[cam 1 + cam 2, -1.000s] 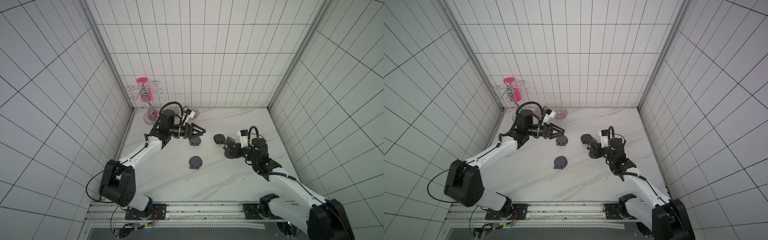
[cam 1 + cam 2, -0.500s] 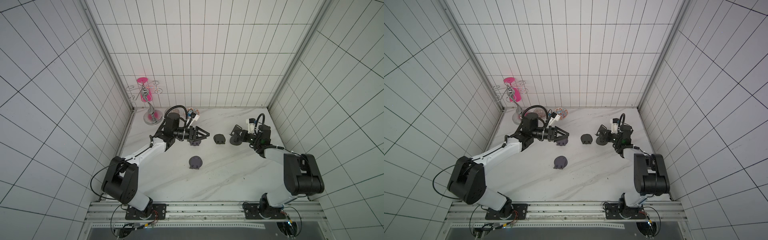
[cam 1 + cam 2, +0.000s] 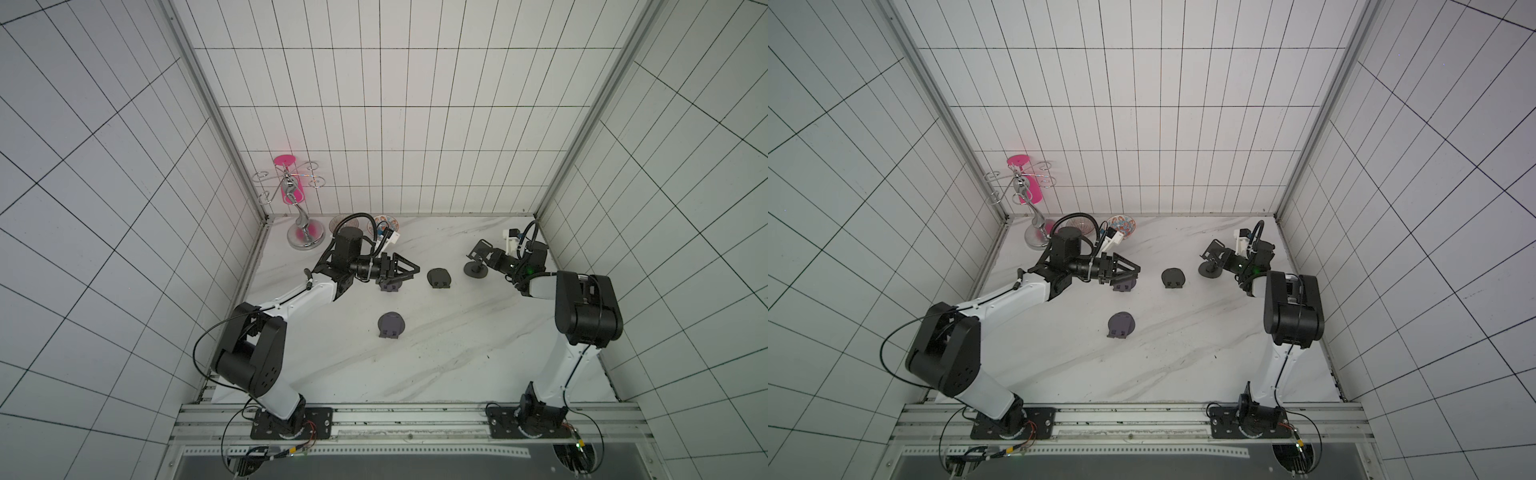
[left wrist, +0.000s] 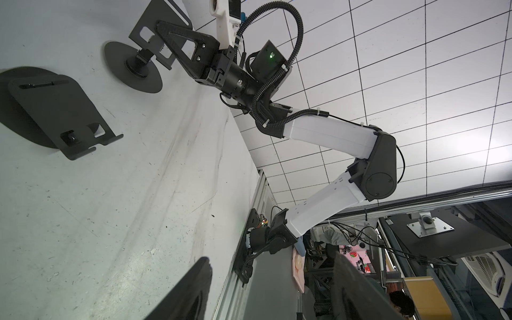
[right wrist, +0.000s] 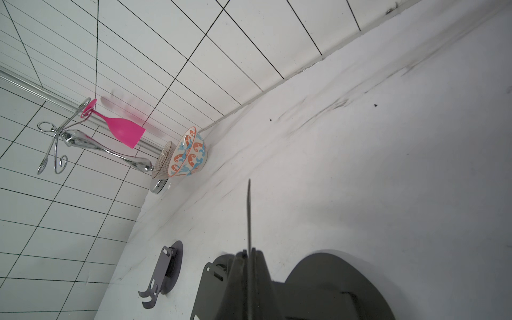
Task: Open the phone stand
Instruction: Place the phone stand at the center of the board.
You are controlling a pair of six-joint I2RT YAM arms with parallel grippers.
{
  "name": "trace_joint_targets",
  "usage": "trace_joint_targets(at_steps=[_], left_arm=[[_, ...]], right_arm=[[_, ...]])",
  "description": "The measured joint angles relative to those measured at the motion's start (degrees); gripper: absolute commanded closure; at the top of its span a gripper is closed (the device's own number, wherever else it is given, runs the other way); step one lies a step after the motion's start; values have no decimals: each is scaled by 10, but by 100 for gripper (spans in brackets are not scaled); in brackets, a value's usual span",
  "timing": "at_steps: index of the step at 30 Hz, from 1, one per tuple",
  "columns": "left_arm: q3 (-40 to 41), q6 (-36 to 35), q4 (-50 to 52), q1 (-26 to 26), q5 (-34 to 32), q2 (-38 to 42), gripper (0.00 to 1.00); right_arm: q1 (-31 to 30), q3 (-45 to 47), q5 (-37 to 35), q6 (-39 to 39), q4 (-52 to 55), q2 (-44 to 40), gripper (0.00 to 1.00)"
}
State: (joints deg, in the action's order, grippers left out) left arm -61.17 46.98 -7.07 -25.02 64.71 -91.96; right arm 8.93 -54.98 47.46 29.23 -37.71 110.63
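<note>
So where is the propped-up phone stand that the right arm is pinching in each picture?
Both top views: phone stand at the right of the table, near the back wall.
Left wrist: phone stand beyond the folded stand, at the right gripper.
Right wrist: phone stand close up, plate edge-on.
Shared landmark: the right gripper, shut on its plate.

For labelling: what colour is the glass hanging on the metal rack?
The glass is pink; clearest in the right wrist view.

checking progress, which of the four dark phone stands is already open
The dark grey metal phone stand by the right wall, clamped by the right gripper: its plate stands raised off the round base. The other three stands lie folded flat.
</note>
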Motion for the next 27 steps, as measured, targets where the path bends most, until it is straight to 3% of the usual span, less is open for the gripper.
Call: trace_joint_targets(at_steps=[2, 7, 19, 21, 27], left_arm=[[-1, 0, -1, 0, 0, 0, 28], [-2, 0, -7, 0, 0, 0, 28], [-2, -1, -7, 0, 0, 4, 27], [-2, -2, -6, 0, -2, 4, 26], [-2, -13, 8, 0, -9, 4, 23]], right_arm=[[1, -17, 6, 5, 13, 2, 85], [1, -34, 22, 14, 24, 7, 75], [14, -34, 34, 4, 76, -3, 65], [20, -33, 26, 0, 92, -19, 59], [32, -25, -5, -14, 118, -92, 57]])
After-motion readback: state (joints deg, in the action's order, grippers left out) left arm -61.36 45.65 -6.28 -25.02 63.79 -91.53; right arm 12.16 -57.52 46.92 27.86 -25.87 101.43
